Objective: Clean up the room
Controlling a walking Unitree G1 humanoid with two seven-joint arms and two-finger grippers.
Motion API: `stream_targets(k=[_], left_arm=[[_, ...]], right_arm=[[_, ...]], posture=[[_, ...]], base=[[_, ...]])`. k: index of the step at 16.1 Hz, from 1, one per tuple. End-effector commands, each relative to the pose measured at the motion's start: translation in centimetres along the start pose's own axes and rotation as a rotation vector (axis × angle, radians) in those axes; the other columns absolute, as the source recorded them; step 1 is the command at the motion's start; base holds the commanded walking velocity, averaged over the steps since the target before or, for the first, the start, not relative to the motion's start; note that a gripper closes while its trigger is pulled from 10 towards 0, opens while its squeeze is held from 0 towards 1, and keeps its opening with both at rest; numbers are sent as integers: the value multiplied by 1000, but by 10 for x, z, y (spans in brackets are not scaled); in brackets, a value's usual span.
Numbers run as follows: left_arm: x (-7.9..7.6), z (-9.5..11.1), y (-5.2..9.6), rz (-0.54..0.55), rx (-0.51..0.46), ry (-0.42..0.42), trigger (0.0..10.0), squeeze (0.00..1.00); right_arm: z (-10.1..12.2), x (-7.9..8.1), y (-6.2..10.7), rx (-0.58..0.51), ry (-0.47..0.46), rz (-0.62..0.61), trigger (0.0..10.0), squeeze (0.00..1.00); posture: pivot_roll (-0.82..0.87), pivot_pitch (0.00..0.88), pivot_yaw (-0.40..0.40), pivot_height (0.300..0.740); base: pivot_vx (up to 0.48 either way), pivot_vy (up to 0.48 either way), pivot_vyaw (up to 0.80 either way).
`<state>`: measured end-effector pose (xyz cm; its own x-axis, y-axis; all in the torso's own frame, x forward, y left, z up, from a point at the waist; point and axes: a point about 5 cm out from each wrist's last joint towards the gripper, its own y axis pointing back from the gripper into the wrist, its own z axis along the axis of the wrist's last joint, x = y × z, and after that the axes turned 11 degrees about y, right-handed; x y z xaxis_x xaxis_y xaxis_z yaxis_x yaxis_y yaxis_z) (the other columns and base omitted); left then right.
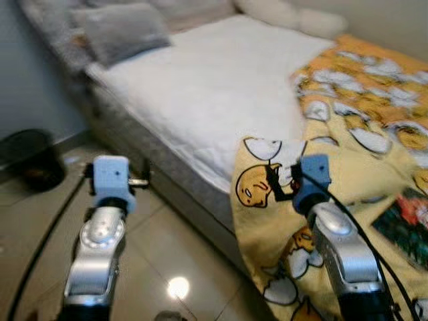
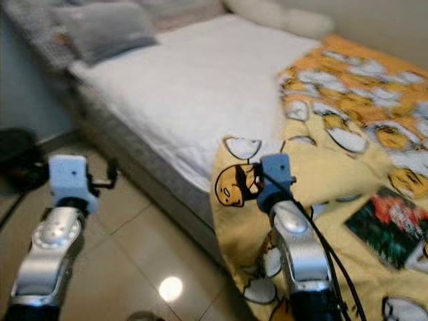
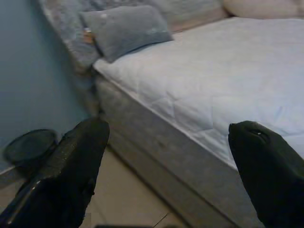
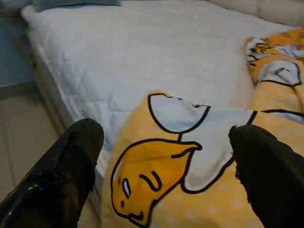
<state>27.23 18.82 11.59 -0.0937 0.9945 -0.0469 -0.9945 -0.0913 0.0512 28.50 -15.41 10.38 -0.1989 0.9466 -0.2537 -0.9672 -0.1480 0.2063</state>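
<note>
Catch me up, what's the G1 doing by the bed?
It stands at the bed's side. The right hand, open, is at the corner of the yellow cartoon blanket draping over the white mattress edge, not gripping it yet. The left hand, open, hovers over the floor beside the bed. A book lies on the blanket.

Bed [image 1: 221, 100]: white sheet, grey pillow [image 1: 124, 30] at the head, yellow cartoon blanket [image 1: 361, 134] hanging over the edge, book [image 2: 384, 227] on the blanket.
Floor [image 1: 174, 247]: shiny tiles, black round thing [image 1: 30, 157].

From our head we look forward and down at the bed [image 1: 200, 100] and floor [image 1: 167, 247], while both wrist cameras face its near edge from close by, sharing the white mattress.
</note>
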Motion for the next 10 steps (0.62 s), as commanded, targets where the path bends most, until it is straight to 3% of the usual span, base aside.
stream_targets(k=[1,3,10], left_arm=[[-10,0,0,-33,3,7,10000,933],[-10,-1,0,-36,8,5,10000,933],[-9,-1,0,-41,13,-2,10000,933]], right_arm=[[-3,-5,2,10,38,-14,10000,0],[-6,-6,3,26,-13,-27,10000,0],[-10,-8,5,43,-34,-34,10000,0]], posture=[[90,0,-15,740],[89,0,-13,740],[89,0,-11,740]], base=[[0,-469,694],[0,-469,0],[0,-472,0]])
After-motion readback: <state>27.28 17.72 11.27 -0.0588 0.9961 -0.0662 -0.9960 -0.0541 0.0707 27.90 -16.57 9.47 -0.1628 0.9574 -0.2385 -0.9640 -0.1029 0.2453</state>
